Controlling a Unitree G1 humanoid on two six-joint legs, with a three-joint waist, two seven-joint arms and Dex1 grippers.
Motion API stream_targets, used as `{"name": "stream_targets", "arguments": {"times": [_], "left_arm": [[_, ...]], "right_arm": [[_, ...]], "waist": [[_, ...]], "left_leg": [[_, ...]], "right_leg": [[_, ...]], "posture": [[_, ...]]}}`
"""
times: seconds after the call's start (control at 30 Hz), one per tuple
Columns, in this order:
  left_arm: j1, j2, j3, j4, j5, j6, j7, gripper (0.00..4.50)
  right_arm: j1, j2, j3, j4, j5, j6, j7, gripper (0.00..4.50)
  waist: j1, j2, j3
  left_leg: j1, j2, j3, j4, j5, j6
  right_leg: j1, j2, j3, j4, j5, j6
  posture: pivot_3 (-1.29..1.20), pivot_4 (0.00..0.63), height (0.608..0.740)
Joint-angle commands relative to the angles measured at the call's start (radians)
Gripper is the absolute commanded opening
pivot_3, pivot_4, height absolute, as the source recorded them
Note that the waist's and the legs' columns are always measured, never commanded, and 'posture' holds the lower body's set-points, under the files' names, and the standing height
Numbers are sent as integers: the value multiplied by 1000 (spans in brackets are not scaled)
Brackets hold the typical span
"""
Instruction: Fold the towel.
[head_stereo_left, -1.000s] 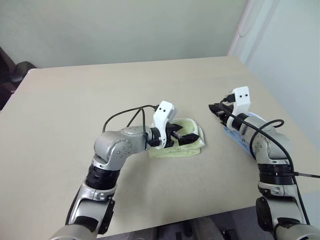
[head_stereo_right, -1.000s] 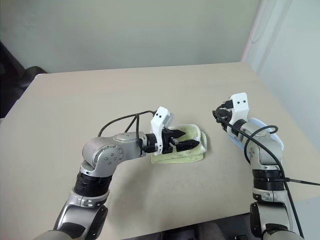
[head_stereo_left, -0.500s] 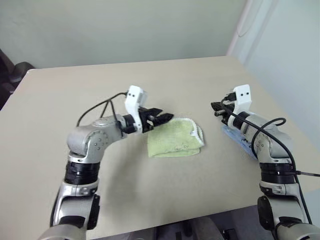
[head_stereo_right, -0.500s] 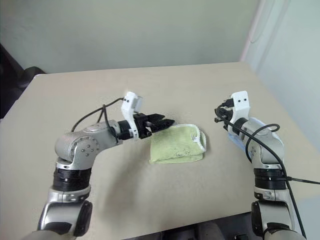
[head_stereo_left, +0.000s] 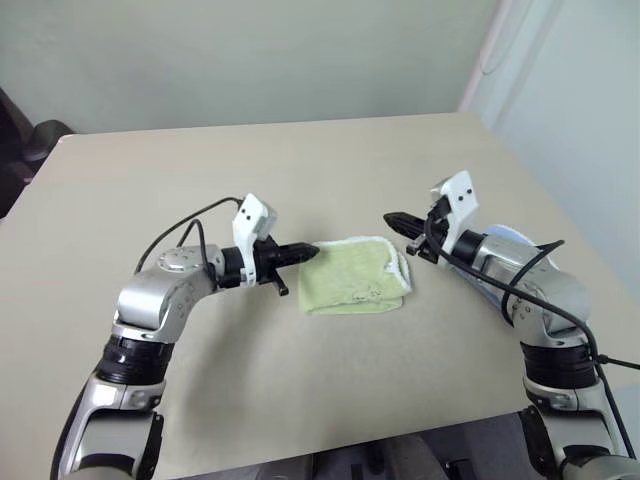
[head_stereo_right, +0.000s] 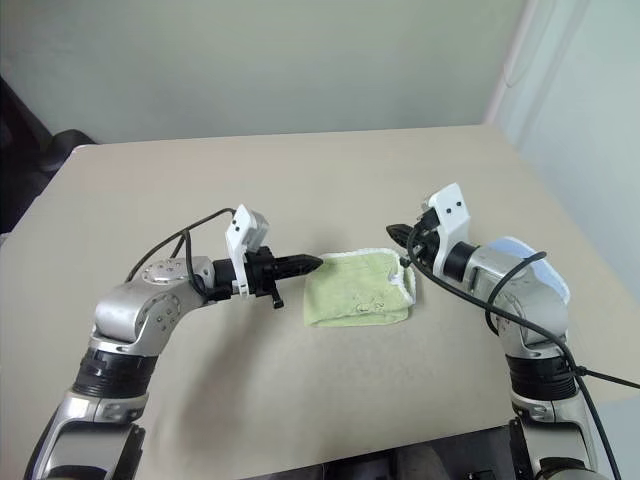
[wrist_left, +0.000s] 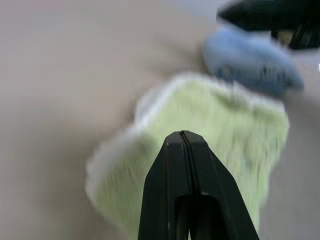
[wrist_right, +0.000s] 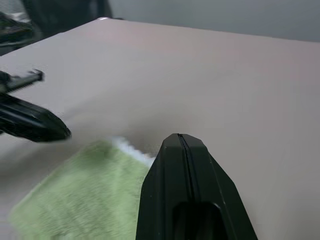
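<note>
Now the towel (head_stereo_left: 355, 275) lies folded on the table (head_stereo_left: 300, 170), a compact pad w/ white edging, between the two tools. Left tool (head_stereo_left: 308, 252) has its fingers pressed together, nothing held, tip just beside the towel's far-left corner. Right tool (head_stereo_left: 392, 218) is likewise pinched closed & empty, tip just off the towel's far-right corner, not touching as far as I can tell. Blue cloth (head_stereo_left: 500, 270) sits under the right forearm, apart from the towel.

Risks, as a judgement: fold looks done, so the main danger is undoing it. If either tool sweeps inward w/ the tip low, it could snag the terry pile or the edging & drag the top layer open. Left tip is closest, so it's the likelier culprit. Right forearm rides over the blue cloth; a low move could pull that cloth along or push it off the table edge.

Pose: both arms reach fwd w/ elbows out, forearms angled inward, so the tools point toward each other across the towel, nearly level, slightly nose-down.
</note>
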Motion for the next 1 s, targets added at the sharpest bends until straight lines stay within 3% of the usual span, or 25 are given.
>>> {"name": "stream_targets", "arguments": {"times": [0.03, 0.23, 0.47, 0.6, 0.8, 0.93, 1.0], "left_arm": [[18, -22, -124, 55, 144, -90, 18, 15], [-31, -145, -156, 299, 252, -158, 81, 15], [-20, -173, -147, 364, 280, -192, 53, 15], [-4, -179, -49, 297, 187, -162, 35, 15], [-5, -166, 234, 118, -113, 42, 51, 15], [1, -118, 382, 96, -259, 206, 102, 0], [19, -91, 425, 81, -316, 284, 120, 384]], "right_arm": [[44, 5, 68, 35, -33, -24, 4, 0], [66, 52, 127, 264, -103, -114, 1, 0], [98, 45, 156, 305, -144, -148, 23, 0], [95, 41, 108, 235, -129, -171, 8, 0], [64, 0, -17, 99, -38, -126, 23, 0], [33, -37, -82, 64, 27, -87, 42, 871], [14, -51, -104, 66, 48, -77, 48, 1580]], "waist": [[2, 0, -1], [8, 0, -3], [10, 2, -9], [6, 2, -9], [4, 1, -8], [4, 1, -8], [2, 1, -8]], "left_leg": [[0, 0, 0, 0, 0, 0], [-2, 0, 0, 2, 0, -1], [1, 0, 0, 1, -2, -5], [1, 0, 0, 1, -5, -9], [-6, 0, 0, 0, 1, -5], [-3, 0, 1, -3, 0, -2], [-2, 0, 1, -3, -1, -2]], "right_leg": [[0, 0, 0, 0, 0, 0], [-2, -1, 0, 0, 0, 0], [3, -1, 0, 1, 0, 0], [3, -1, 0, 0, -1, 1], [-4, -1, 0, 0, 0, 1], [-3, -1, 0, 0, 0, 1], [-3, 0, 0, 0, 0, 0]], "posture": [[0, 150, 740], [0, 150, 740], [0, 150, 740], [0, 150, 740], [0, 150, 740], [0, 150, 740], [0, 150, 740]]}}
